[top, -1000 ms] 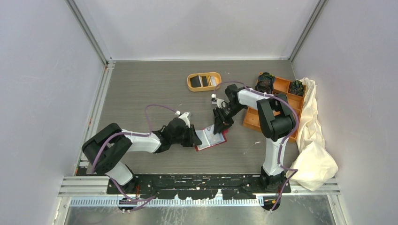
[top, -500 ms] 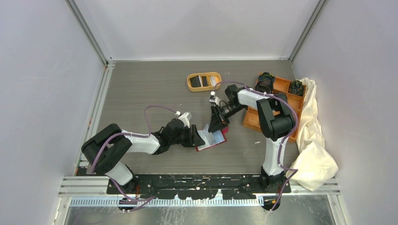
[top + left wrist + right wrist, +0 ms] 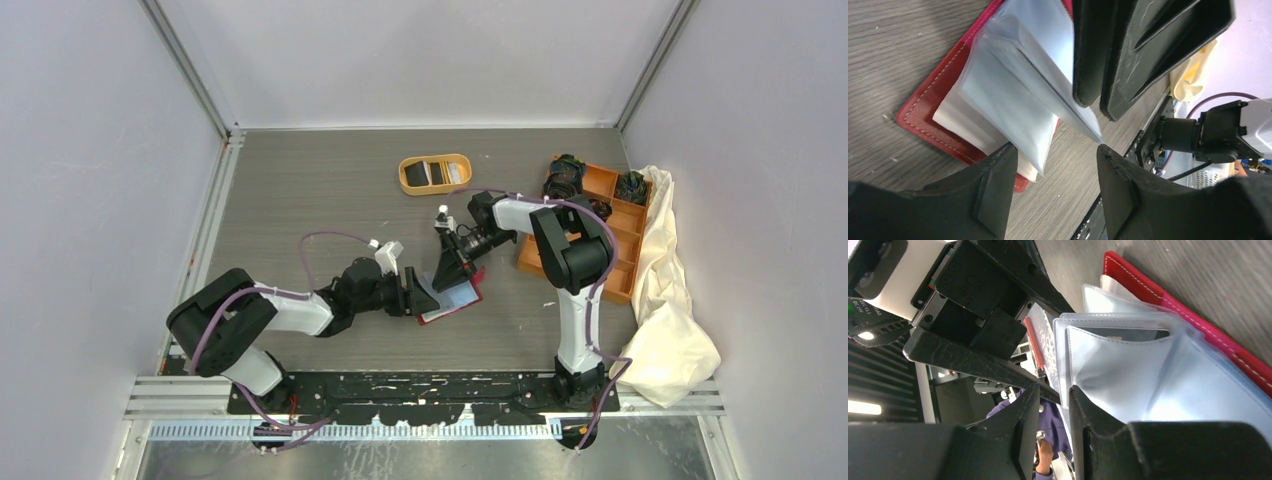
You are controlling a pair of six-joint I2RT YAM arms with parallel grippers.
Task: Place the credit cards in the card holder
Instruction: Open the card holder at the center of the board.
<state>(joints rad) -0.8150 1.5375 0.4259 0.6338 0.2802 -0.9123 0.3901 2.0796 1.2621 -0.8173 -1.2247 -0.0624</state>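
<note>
The red card holder (image 3: 466,299) lies open on the table between the arms, its pale clear sleeves fanned up. My left gripper (image 3: 411,294) is open at its left edge; in the left wrist view (image 3: 1057,150) a sleeve corner hangs between the jaws above the red cover (image 3: 938,95). My right gripper (image 3: 449,266) is over the sleeves, its jaws a narrow gap apart (image 3: 1054,390), with a sleeve edge in the gap. One dark credit card (image 3: 1128,332) sits in a sleeve pocket above the red cover (image 3: 1198,290). Other cards (image 3: 417,173) lie in the orange oval tray.
The orange oval tray (image 3: 434,158) stands behind the wallet. An orange compartment box (image 3: 600,185) with black coiled bands is at the right, and a cream cloth (image 3: 670,300) lies beyond it. The right gripper's fingers (image 3: 1088,50) hang close over the left gripper.
My right gripper has moved left across the wallet toward the left gripper, pushing the sleeves up. My left gripper has risen slightly and opened wider at the wallet's edge.
</note>
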